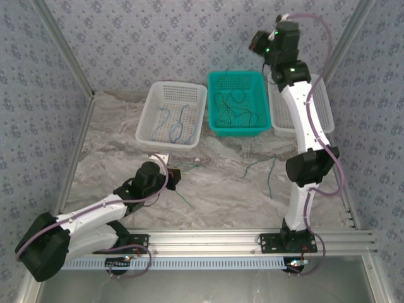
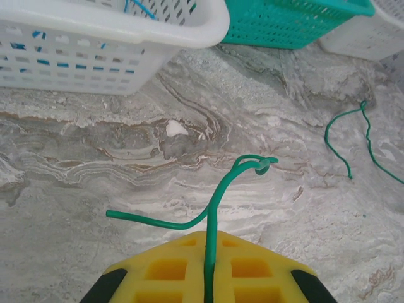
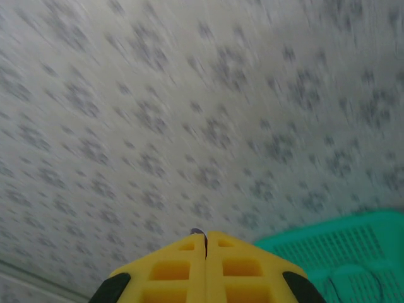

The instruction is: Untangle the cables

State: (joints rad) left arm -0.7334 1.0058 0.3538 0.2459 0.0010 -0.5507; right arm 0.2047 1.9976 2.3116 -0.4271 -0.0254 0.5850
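Marble-veined table [image 1: 95, 145] is hemmed by wallpapered walls [image 1: 158, 38]; bare room is left at the centre and 9 o'clock.
At 12 o'clock, blue cables [image 1: 173, 123] are held in a white basket [image 1: 151, 113], dark cables [image 1: 233, 104] in a teal basket [image 1: 214, 104]; a second white basket [image 1: 327, 104] is half hidden by the right arm [image 1: 309, 126]. A green cable [image 2: 218, 189] is pinched in the left gripper [image 2: 208, 237]; a second green cable [image 1: 270, 173] lies loose at 3 o'clock. The right gripper [image 3: 205, 237] is raised, jaws pressed together.

We are finding no text, label, brand, number or sign that can be read in any of these views.
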